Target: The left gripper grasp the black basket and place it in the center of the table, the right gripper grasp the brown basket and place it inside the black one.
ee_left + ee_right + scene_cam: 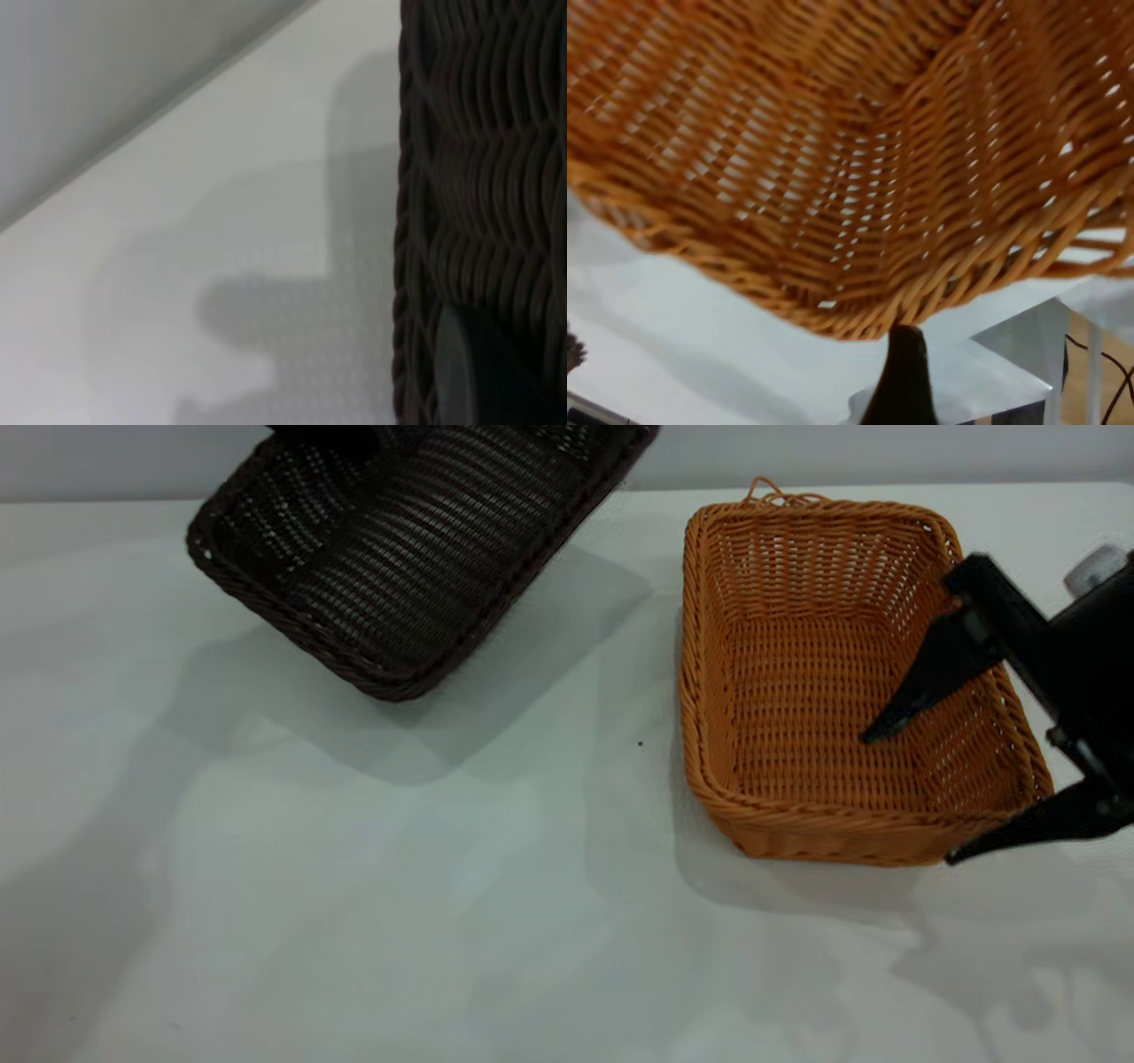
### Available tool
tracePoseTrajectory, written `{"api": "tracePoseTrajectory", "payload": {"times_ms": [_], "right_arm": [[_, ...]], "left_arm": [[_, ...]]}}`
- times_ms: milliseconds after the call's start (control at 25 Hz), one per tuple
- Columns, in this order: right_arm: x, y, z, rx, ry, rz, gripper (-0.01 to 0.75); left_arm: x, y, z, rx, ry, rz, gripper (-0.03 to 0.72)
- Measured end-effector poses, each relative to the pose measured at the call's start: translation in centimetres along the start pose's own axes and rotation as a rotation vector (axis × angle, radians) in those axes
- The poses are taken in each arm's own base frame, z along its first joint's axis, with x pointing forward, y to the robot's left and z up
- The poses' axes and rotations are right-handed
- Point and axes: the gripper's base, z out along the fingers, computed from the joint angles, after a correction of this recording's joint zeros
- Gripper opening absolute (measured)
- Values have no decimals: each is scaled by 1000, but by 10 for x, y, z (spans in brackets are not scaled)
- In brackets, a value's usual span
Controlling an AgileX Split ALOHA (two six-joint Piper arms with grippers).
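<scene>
Clamping the left gripper (469, 376) on a wall of the black basket (407, 558): showing one dark finger pressed flat against the weave in the left wrist view, with the opposing finger hidden behind the wall. Holding this basket tilted and clear of the counter (354, 921), near corner hanging lowest and casting a broad shadow below. Gripping at one wall only, judged to be the cause of the tilt; levelling before set-down judged advisable, to avoid landing on a corner.

Spreading the right gripper (909, 798) wide across the near right corner of the brown basket (797, 691): reaching one finger down inside toward the woven floor, keeping the other outside, beside the front wall. Not yet pinching the wall. Resting the brown basket flat on the counter, right of centre, opening upward, loose loops standing at its far rim. Straddling the wall in this manner judged to be preparation for a rim pinch.

Leaving the counter centre and the whole near half open, giving ample room for lowering the black basket. Keeping the two baskets well apart, with a bare strip between them. Running close to the back edge of the counter on the left side, as seen in the left wrist view; moving inward, toward the centre, judged the safer direction.
</scene>
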Motion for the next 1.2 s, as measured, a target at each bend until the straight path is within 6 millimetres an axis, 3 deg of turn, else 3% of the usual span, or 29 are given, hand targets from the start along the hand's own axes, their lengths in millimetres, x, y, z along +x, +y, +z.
{"api": "tracePoseTrajectory", "payload": {"times_ms": [440, 760, 1000, 1200], "right_arm": [[-13, -5, 23, 36, -69, 38, 557], [-23, 3, 22, -6, -164, 35, 483], [-35, 7, 19, -1, -285, 21, 470], [-45, 22, 18, -25, -327, -27, 424]], "left_arm": [[10, 22, -5, -26, -1, -49, 78], [22, 45, -10, -52, 7, -95, 78], [35, 70, -19, -68, -14, -197, 78], [38, 72, -21, -54, -6, -209, 78]]}}
